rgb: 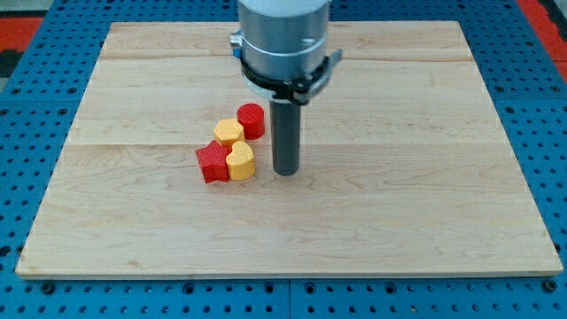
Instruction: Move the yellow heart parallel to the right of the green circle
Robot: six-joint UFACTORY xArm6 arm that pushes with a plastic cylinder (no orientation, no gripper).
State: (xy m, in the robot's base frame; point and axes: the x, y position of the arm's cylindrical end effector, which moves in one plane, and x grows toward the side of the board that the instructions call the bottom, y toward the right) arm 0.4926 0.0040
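While near centre, my tip (285, 171) beside yellow heart (240, 162)

tip: my tip (286, 171) sits on the desk (399, 204), just to the view's right of the yellow heart (240, 162), small gap between them

cluster: four blocks bunched up left of centre

yellow heart: bottom right of the bunch, touching the red star-ish block (212, 164) on its left

yellow hexagon (229, 133): right above the heart

red cylinder (251, 120): up and right of the hexagon, touching it
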